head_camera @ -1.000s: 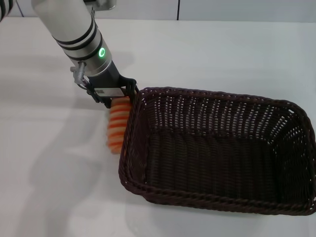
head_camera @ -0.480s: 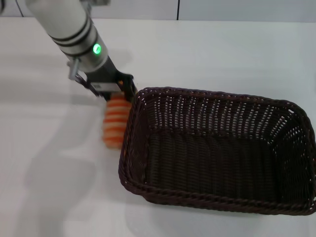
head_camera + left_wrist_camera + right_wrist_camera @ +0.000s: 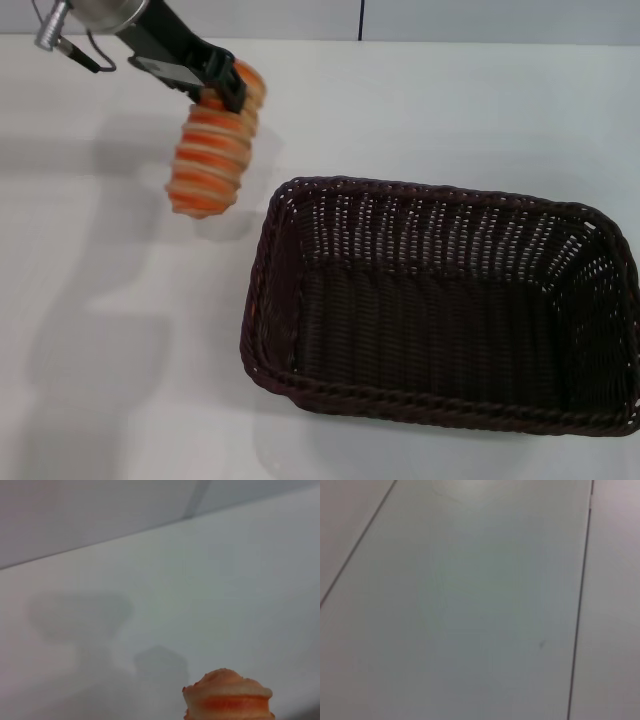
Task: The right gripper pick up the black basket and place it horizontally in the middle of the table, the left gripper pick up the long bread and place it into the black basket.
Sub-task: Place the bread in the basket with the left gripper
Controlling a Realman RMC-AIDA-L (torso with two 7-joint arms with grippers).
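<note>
My left gripper (image 3: 222, 88) is shut on the upper end of the long bread (image 3: 208, 160), an orange-and-tan striped loaf. The loaf hangs in the air above the white table (image 3: 120, 300), to the left of and beyond the black basket's left end. Its tip also shows in the left wrist view (image 3: 229, 696). The black basket (image 3: 440, 300) is a large dark woven wicker basket lying lengthways on the table, and it holds nothing. My right gripper is out of view; the right wrist view shows only a pale surface with dark seam lines.
The bread and the left arm cast shadows on the table (image 3: 90, 330) left of the basket. A grey wall runs along the table's far edge (image 3: 450, 20).
My left gripper has lifted the long bread off the table beside the basket's left end, up and toward the far left. The basket has not moved.
</note>
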